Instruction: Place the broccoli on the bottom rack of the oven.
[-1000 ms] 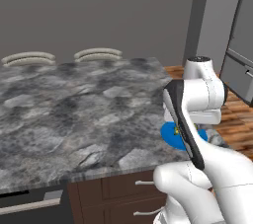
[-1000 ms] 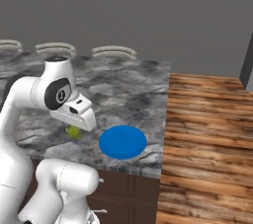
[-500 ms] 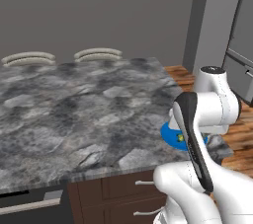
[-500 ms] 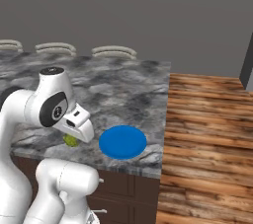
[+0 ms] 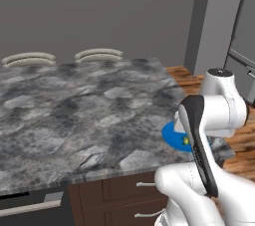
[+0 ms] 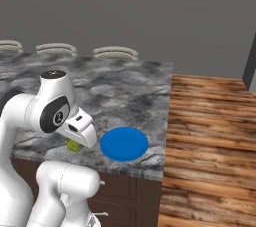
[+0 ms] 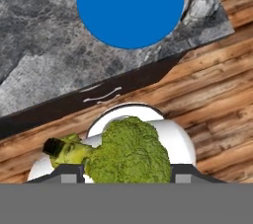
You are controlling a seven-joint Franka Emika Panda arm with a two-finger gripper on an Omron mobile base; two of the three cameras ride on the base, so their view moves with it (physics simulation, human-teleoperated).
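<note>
My gripper is shut on the broccoli, a yellowish-green lumpy floret that bulges between the fingertips in the hand view. From the right base view the broccoli hangs under the hand at the counter's near edge, left of the round blue plate. A sliver of the broccoli peeks past the forearm in the left base view. The oven and its bottom rack are out of view.
The grey marble counter spreads ahead, with brown drawers under its front edge. The blue plate lies near the counter's right corner. Wooden floor runs to the right. Tall grey cabinetry stands at the far right.
The hand has come down and back toward the counter's near edge with the broccoli still in it. The plate and the views have stayed put.
</note>
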